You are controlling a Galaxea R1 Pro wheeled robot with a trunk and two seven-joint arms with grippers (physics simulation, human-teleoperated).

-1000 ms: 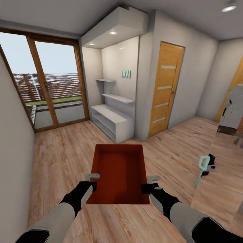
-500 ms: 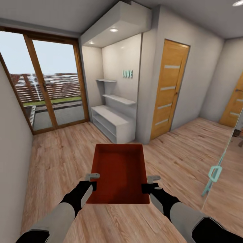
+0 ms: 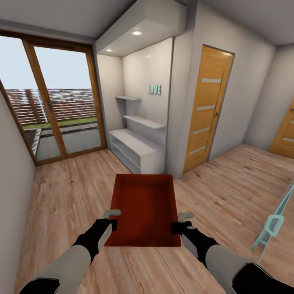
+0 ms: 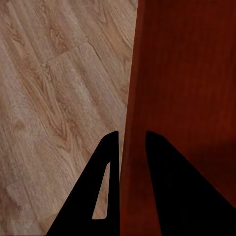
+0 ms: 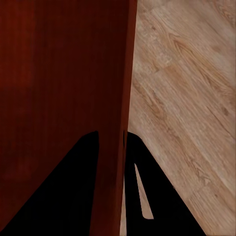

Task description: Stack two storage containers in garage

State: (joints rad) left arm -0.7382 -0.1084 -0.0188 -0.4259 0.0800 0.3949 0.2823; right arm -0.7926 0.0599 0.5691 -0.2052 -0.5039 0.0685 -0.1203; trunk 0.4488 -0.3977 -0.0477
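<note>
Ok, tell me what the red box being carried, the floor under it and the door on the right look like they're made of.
Storage container: probably thin plastic or painted sheet, a smooth, even orange-red with no grain; each hand pinches one slim side wall.
Floor: light wood planks or laminate, with visible grain and plank seams, matte.
Door: honey-toned wood or veneer with pale horizontal inlay strips, perhaps frosted glass.

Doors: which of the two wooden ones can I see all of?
The wooden door beside the white shelves. It shows fully, with pale stripes; the other door is cut off at the picture's right edge.
</note>
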